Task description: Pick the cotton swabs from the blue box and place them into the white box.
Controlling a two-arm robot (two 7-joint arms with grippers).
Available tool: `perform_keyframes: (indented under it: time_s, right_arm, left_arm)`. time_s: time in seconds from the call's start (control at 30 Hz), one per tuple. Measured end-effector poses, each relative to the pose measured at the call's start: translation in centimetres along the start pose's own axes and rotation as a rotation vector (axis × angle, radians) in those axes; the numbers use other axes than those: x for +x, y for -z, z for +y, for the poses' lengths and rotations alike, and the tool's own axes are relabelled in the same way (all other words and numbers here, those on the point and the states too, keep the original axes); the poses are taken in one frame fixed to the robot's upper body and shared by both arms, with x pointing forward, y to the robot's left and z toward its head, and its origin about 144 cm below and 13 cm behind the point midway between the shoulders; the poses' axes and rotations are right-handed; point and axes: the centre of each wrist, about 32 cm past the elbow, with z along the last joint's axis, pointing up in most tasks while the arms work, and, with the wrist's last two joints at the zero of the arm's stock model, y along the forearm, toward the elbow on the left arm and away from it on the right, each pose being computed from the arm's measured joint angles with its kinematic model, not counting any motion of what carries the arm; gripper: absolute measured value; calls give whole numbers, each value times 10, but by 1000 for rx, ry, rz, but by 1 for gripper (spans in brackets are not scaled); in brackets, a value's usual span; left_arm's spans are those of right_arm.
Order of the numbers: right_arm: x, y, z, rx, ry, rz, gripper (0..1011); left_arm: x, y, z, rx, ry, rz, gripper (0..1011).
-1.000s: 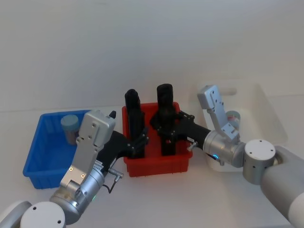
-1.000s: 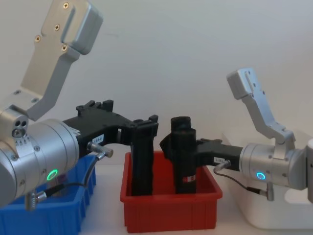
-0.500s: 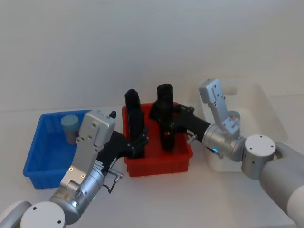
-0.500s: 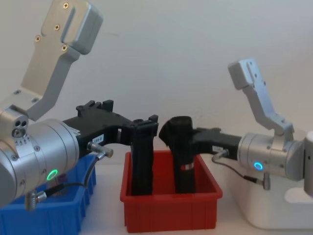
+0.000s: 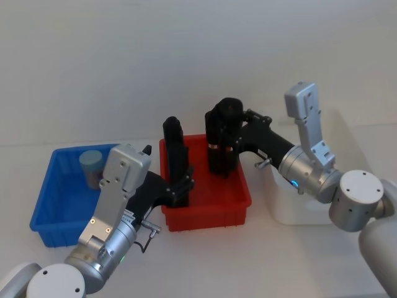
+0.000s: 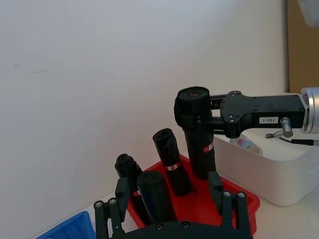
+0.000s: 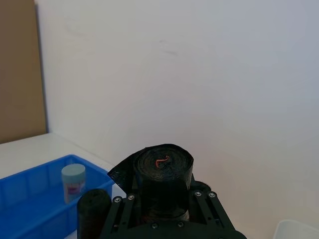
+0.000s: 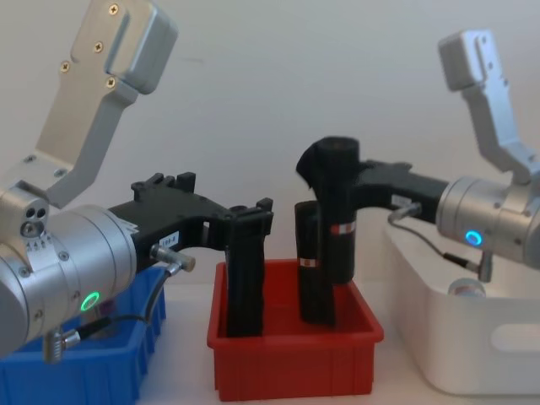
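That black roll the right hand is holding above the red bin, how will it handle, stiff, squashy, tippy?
The black roll looks like wound film, so probably light and slightly squashy in the right hand. Tall and narrow, it would likely tip if set down in the red bin. Its round shape suggests it rolls once lying flat.

Your head view looks down from high up on the red bin (image 5: 208, 202). Your chest view sits low and close, looking across at the red bin (image 8: 295, 363) from the side. Each wrist view looks forward past its own arm toward the wall.
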Motion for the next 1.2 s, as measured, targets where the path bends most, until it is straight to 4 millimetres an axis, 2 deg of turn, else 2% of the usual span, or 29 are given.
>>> perform_keyframes:
  time_s: [0.27, 0.63, 1.13, 1.2]
  right_arm:
    - [-4, -22, -18, 27, 89, -21, 473]
    - [-4, -42, -46, -4, 244, -38, 473]
    - [1, -48, -78, -122, 391, -1, 473]
    - [2, -48, -80, -131, 396, 4, 501]
  left_arm:
    - [0, 0, 0, 0, 0, 0, 1004]
    - [0, 0, 0, 0, 0, 0, 1004]
    - [0, 0, 0, 0, 0, 0, 1004]
    - [0, 0, 0, 0, 0, 0, 1004]
